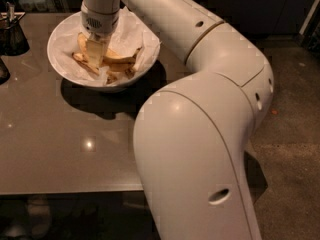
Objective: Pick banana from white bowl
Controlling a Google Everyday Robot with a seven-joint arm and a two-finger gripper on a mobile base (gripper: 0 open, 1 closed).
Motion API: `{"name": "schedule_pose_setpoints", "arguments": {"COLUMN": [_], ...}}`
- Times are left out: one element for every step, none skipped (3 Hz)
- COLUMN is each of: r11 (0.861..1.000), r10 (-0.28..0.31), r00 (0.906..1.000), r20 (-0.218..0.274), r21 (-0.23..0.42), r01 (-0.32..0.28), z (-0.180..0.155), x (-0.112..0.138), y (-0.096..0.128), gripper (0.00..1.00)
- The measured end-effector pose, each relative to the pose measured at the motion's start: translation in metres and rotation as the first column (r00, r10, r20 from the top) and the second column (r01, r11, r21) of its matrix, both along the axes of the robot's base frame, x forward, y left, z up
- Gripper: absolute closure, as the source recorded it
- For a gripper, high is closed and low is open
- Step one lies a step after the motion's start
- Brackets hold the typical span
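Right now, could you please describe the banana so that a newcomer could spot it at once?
At the back of the glossy brown table stands a wide round white bowl lined with crumpled paper. Inside it, under the robot's pale gripper, lies the dull yellow banana cluster, the only yellow thing there.

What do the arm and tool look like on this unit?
Arm: bulky rounded off-white shells, glossy, small dark oval holes along the links, a tan band at one joint. No cables visible. Wrist ends in a grey vented collar; the tool below it is pale cream, down in the white bowl at the banana.
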State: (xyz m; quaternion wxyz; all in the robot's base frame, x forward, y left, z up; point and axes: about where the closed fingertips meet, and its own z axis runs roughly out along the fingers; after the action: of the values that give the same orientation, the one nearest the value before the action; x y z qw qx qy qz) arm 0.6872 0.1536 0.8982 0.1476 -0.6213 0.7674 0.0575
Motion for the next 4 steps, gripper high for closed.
{"name": "schedule_pose_setpoints", "arguments": {"r11": [1.000,0.998,0.998,0.998], "r10": [0.028,0.068,0.069,0.070], "r00": [0.9938,0.9713,0.9701,0.9701], "r20": [0.108,0.228,0.233,0.233], "r21": [-0.004,-0.015,-0.018,-0.018], "r01": [-0.028,-0.066,-0.067,-0.067], "z": [0.039,0.078,0.079,0.079], "x": [-0.011,-0.025,-0.025,-0.025], "y": [-0.011,-0.029,-0.027,-0.027], "gripper": [1.00,1.00,1.00,1.00]}}
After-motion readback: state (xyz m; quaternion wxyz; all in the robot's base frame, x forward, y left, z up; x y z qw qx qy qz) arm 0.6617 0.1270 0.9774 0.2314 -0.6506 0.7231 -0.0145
